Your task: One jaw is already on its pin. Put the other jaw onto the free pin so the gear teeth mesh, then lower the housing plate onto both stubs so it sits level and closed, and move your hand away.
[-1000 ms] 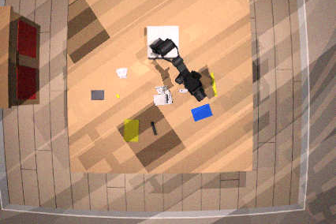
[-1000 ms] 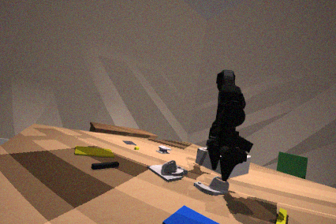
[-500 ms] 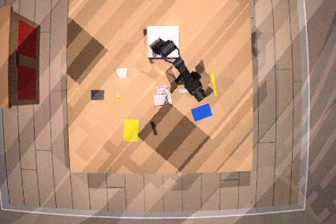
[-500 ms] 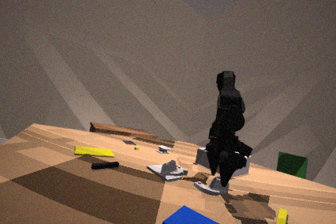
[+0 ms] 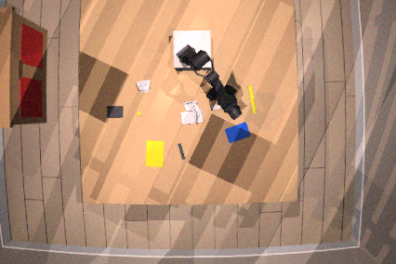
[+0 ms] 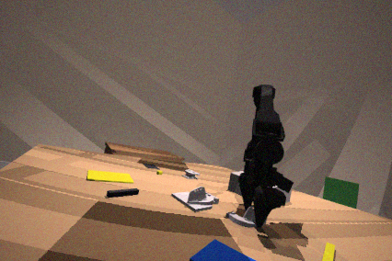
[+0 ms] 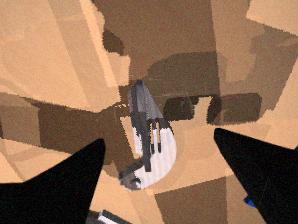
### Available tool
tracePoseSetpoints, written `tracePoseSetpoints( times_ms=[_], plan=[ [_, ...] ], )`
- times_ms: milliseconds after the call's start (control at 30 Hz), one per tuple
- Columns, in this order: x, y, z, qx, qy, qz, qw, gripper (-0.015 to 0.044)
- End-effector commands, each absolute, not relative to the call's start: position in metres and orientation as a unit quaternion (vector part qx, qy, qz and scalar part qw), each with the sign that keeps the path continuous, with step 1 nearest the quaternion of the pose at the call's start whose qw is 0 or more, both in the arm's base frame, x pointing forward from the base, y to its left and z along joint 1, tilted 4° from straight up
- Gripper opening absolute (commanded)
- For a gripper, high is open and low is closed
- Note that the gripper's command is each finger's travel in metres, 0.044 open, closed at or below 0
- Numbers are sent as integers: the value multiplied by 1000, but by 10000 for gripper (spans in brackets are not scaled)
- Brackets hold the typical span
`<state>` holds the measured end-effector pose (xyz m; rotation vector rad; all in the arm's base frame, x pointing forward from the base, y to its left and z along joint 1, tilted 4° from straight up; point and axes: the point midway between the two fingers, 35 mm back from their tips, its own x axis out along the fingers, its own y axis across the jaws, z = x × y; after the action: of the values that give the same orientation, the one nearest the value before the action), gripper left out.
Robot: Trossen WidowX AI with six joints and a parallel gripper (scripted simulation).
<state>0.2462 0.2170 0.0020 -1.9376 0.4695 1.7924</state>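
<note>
The loose white-grey jaw (image 5: 217, 107) (image 6: 239, 219) (image 7: 166, 154) lies on the table, to the right of the base in the overhead view. My gripper (image 7: 160, 138) is open and low over this jaw, with one finger on each side of it in the wrist view and nothing held. The white base (image 5: 187, 119) (image 6: 182, 198) carries the other jaw (image 6: 199, 194). An edge of the base shows at the bottom of the wrist view. A small pale piece (image 5: 143, 86) (image 6: 190, 174), apparently the housing plate, lies apart to the left. The pins are too small to make out.
A blue block (image 5: 237, 132) (image 6: 221, 253) and a yellow bar (image 5: 252, 99) (image 6: 328, 252) lie near the arm. A dark bar (image 5: 181, 151) (image 6: 122, 192), a yellow plate (image 5: 154, 153) (image 6: 109, 176) and a dark pad (image 5: 115, 112) lie farther left.
</note>
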Motion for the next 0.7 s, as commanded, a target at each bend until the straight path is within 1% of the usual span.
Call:
tracePoseSetpoints(
  times_ms=[0, 667],
  plan=[
    [246, 215, -8, -704, 173, 651, 224, 440],
    [246, 215, -12, -704, 173, 651, 224, 440]
  ],
)
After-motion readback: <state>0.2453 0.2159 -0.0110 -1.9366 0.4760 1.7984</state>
